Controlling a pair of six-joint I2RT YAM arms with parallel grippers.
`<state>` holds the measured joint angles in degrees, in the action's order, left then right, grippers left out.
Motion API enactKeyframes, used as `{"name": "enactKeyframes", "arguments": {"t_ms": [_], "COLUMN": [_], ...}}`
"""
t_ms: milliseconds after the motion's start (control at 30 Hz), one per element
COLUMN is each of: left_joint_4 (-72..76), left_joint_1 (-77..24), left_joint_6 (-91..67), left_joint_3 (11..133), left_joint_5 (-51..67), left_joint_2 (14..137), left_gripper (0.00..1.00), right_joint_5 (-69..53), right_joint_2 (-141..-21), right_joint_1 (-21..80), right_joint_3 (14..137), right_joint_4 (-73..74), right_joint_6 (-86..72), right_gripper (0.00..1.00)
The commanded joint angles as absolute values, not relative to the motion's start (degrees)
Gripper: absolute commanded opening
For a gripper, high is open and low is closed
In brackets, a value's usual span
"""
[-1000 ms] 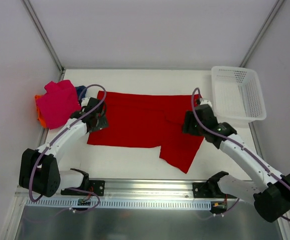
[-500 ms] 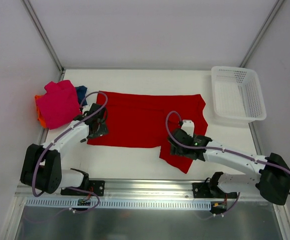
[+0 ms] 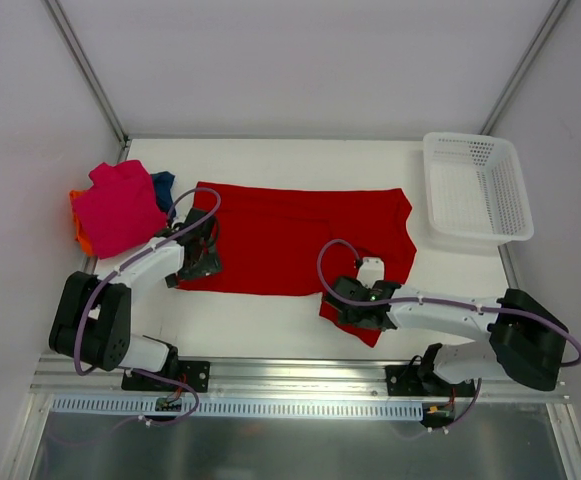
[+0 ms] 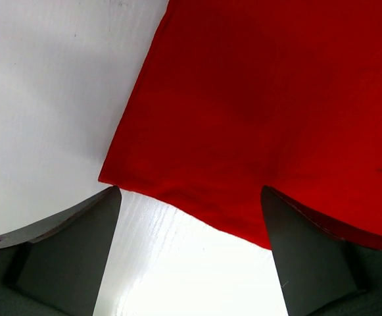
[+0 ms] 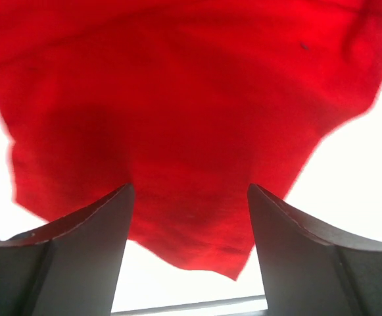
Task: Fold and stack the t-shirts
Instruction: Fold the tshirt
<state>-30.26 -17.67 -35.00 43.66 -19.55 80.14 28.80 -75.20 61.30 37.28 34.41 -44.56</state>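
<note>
Container: white mesh basket point(image 3: 475, 190), upright at the far right corner of the table point(image 3: 270, 160), near the right end of the red t-shirt point(image 3: 290, 235) but apart from it. Shows only its own mesh floor and walls

Red t-shirt: lies spread flat across the middle of the table, long side running left to right. Bright, uniform colour with shallow creases. Sends one flap toward the near edge, right of centre

Pile at the far left: magenta-pink t-shirt point(image 3: 118, 205) on top, orange t-shirt point(image 3: 80, 232) showing under its left side, dark blue t-shirt point(image 3: 163, 183) showing at its far right side. Sits just beside the left end of the red t-shirt

Left gripper point(image 3: 202, 262): low at the near left corner of the red t-shirt, jaws spread wide. Straddles the hem corner in the wrist view, one finger point(image 4: 66, 250) over bare table, the other over cloth

Right gripper point(image 3: 355, 305): low over the near flap, jaws spread wide, red cloth filling the gap between the fingers point(image 5: 72, 257). Contact with the cloth cannot be told for either gripper
</note>
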Motion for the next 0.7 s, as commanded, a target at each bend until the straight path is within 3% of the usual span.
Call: {"name": "enactKeyframes", "arguments": {"t_ms": [0, 300, 667], "left_joint_4": [-30.4, -30.3, -30.2], "left_joint_1": [-18.2, -18.2, -18.2], "left_joint_6": [-34.9, -35.1, -34.7], "left_joint_3": [42.7, 42.9, 43.3], "left_joint_5": [-19.1, -17.1, -16.3], "left_joint_2": [78.7, 82.6, 83.6], "left_gripper": [0.89, 0.88, 0.87], "right_joint_5": [31.2, 30.1, 35.1], "right_joint_2": [-71.6, -66.9, -67.1], "right_joint_1": [61.7, 64.1, 66.3], "right_joint_3": [33.8, 28.0, 33.7], "right_joint_4": [37.5, 38.3, 46.2], "right_joint_6": [-49.6, -54.8, -56.7], "right_gripper": [0.74, 0.74, 0.76]}}
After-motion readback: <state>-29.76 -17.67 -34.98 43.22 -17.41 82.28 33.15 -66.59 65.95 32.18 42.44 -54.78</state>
